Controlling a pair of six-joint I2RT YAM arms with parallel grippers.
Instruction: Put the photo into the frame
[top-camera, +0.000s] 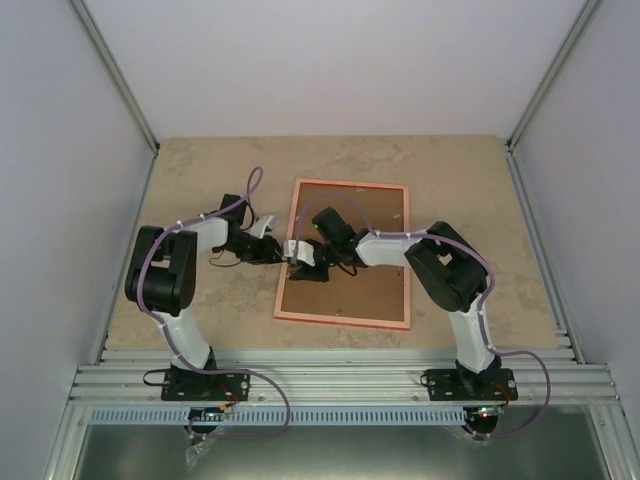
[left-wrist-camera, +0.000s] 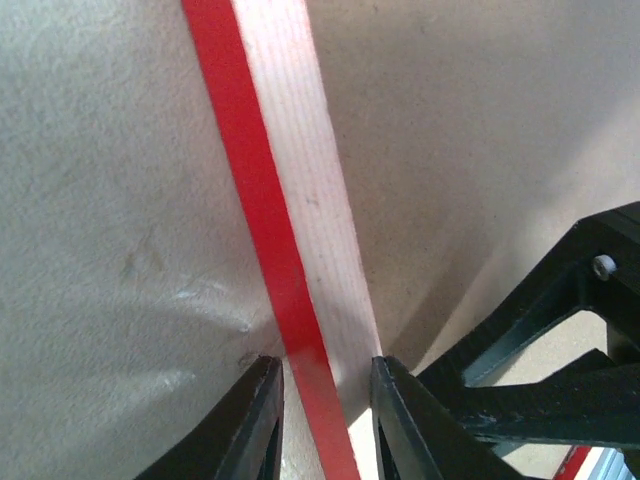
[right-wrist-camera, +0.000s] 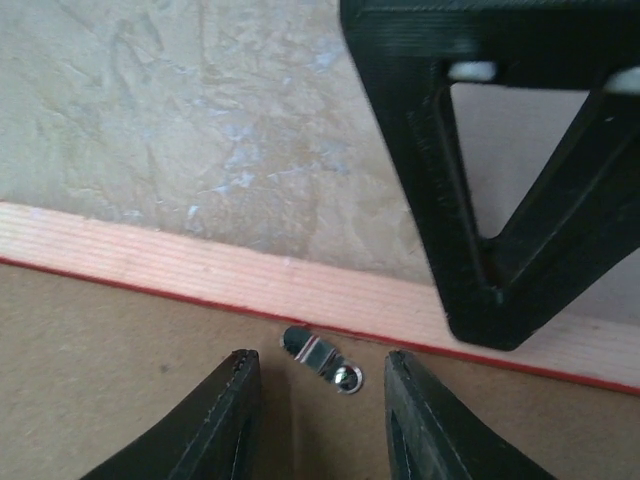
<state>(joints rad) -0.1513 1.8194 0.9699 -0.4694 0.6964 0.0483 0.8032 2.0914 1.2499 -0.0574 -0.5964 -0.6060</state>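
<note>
The frame (top-camera: 345, 318) lies back up on the table, pale orange-pink, with the brown backing board (top-camera: 350, 295) inside it. The photo is hidden. My left gripper (top-camera: 281, 258) is at the frame's left rail; in the left wrist view its jaws (left-wrist-camera: 325, 400) straddle the rail (left-wrist-camera: 290, 200), fingertips against its red outer side and its pale inner edge. My right gripper (top-camera: 312, 268) hovers open over the backing board (right-wrist-camera: 100, 370) just inside that rail (right-wrist-camera: 200, 270), its fingers (right-wrist-camera: 322, 400) on either side of a small metal turn clip (right-wrist-camera: 322, 360).
The beige table (top-camera: 200, 180) runs left of and behind the frame. The left gripper's black finger (right-wrist-camera: 500, 200) stands close to the right gripper, over the rail. Walls close in the table on three sides. A ribbed metal rail (top-camera: 340, 375) runs along the near edge.
</note>
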